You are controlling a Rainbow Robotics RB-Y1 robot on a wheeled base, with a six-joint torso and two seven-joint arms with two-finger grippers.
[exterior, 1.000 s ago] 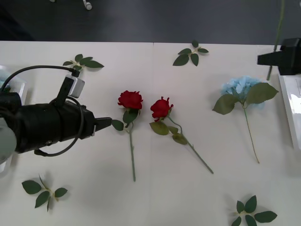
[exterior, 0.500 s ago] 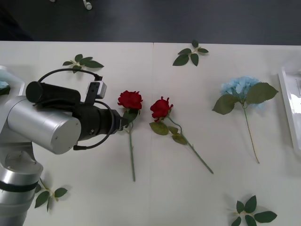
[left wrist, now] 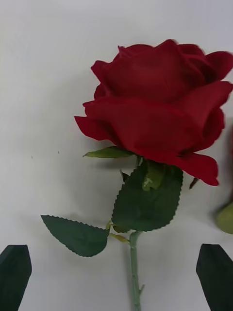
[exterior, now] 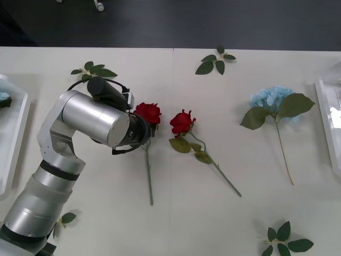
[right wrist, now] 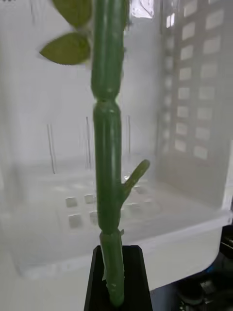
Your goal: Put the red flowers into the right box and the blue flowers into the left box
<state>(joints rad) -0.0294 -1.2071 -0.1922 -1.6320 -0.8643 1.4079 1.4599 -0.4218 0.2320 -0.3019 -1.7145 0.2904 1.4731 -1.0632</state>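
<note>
White desk: left gripper (left wrist: 116, 272), fingers apart, above a deep red rose (left wrist: 155, 104); right gripper (right wrist: 116, 277) clamps a green stem (right wrist: 108, 146) over the right box (right wrist: 184, 121).

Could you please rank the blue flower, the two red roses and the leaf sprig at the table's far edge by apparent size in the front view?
1. blue flower
2. left rose and right rose: similar overall
3. leaf sprig
</note>
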